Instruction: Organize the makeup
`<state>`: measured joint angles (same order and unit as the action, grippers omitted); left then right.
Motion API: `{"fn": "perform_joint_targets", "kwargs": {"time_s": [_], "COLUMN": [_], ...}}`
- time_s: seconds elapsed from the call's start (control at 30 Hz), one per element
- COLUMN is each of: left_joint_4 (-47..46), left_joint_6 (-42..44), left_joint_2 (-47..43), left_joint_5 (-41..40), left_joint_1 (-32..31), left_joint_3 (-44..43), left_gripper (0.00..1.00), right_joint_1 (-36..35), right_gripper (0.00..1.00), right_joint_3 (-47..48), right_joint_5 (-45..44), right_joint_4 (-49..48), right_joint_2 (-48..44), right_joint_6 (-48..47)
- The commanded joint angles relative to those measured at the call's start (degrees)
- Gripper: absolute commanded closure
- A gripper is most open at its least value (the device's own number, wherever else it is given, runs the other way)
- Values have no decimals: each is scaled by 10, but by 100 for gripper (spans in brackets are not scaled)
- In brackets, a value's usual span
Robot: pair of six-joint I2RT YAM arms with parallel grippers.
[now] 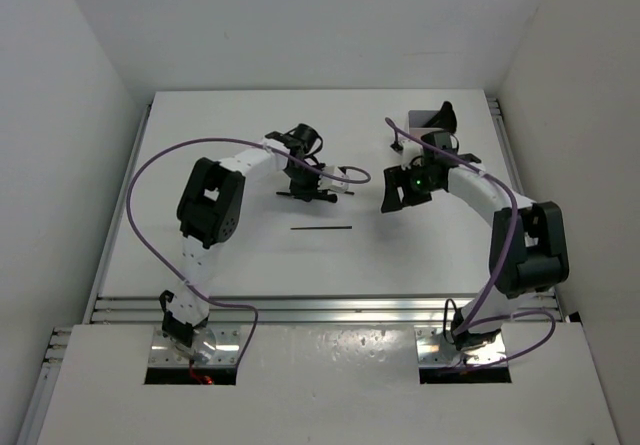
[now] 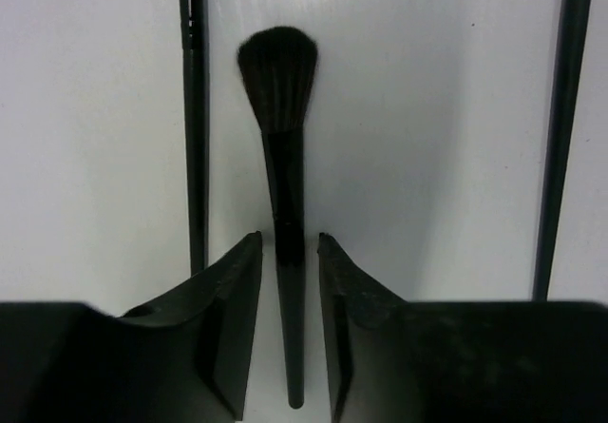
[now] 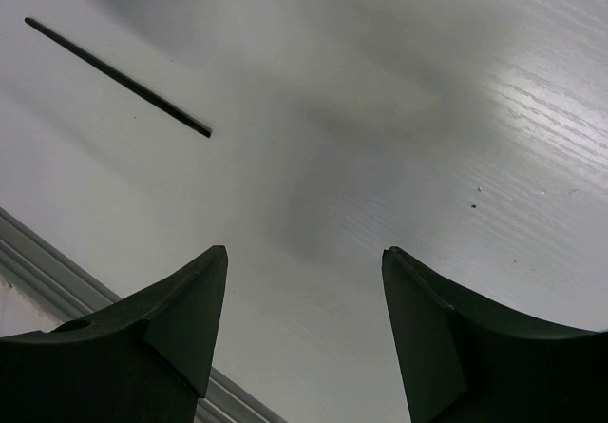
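A black fluffy-headed brush point(image 2: 277, 76) lies flat on the white table, its handle running back between my left gripper's jaws. My left gripper point(image 2: 290, 238) is open only narrowly, with a thin gap on each side of the handle. A thin black pencil point(image 2: 195, 119) lies left of the brush and another point(image 2: 560, 128) lies right of it. In the top view my left gripper point(image 1: 305, 187) is low at mid-table. My right gripper point(image 3: 304, 252) is open and empty above bare table, also seen from the top point(image 1: 392, 190). The pencil point(image 1: 320, 228) right of the brush lies nearer the front and also shows in the right wrist view point(image 3: 119, 76).
A pale box point(image 1: 424, 120) with a dark object point(image 1: 445, 115) beside it stands at the back right. A metal rail point(image 1: 320, 310) runs along the table's near edge. Purple cables loop over both arms.
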<state>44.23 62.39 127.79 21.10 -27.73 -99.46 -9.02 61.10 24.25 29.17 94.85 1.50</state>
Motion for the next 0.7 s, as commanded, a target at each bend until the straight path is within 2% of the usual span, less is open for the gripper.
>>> {"fn": "perform_joint_targets", "kwargs": {"time_s": [0.0,0.07,0.1,0.17,0.27,0.43,0.6,0.67], "left_joint_4": [43,43,43,43,48,48,14,1], "left_joint_6": [6,6,6,6,-5,-60,-150,-173], "left_joint_2": [36,36,36,36,21,-35,-107,-127], "left_joint_5": [-22,-22,-22,-17,10,105,166,200], "left_joint_1": [-13,-18,-18,-18,-23,-9,11,17], "left_joint_3": [42,47,47,47,47,23,2,-14], "left_gripper": [67,79,89,99,100,100,100,100], "right_joint_1": [6,3,5,7,15,51,60,59], "right_gripper": [33,33,33,33,33,33,33,33], "right_joint_3": [7,-3,-5,-16,-24,-31,-54,-75], "right_joint_5": [-1,-6,-8,-16,-20,3,12,12], "right_joint_4": [-2,-5,-6,-9,-6,-24,-83,-140], "right_joint_2": [-37,-47,-54,-66,-76,-109,-160,-193], "right_joint_6": [-9,-11,-11,-11,2,54,117,167]}}
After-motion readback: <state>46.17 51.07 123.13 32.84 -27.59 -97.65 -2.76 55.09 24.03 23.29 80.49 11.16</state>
